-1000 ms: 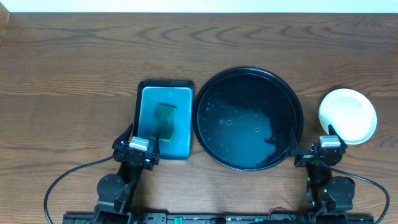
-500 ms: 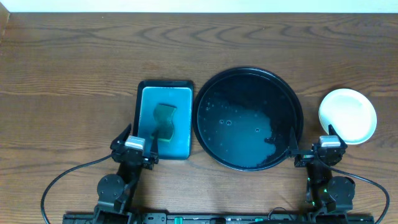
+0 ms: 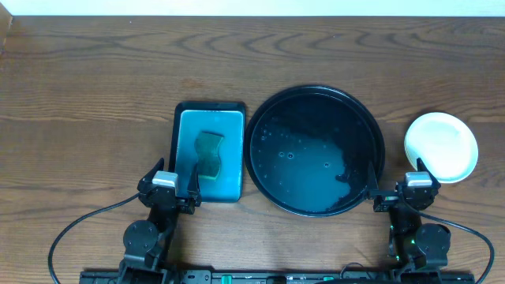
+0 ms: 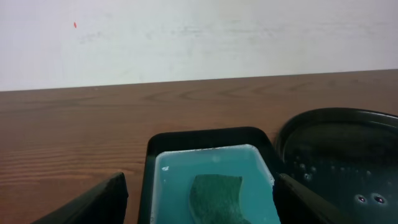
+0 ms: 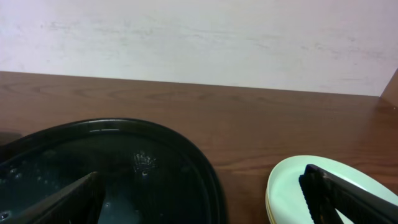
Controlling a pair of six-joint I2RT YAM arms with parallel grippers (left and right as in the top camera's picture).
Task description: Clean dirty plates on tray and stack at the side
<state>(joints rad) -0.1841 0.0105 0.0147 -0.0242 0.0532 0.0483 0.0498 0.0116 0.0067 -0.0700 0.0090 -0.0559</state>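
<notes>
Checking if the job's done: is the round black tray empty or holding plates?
Empty of plates: the round tray holds only water droplets, and the plates sit stacked on the table beside it.

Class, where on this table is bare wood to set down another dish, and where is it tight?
Free: the broad strip of table behind both trays, and the wood left of the small tray. Tight: the slit between small tray and round tray, the gap between round tray and plates, the front edge around the left gripper and right gripper.
</notes>
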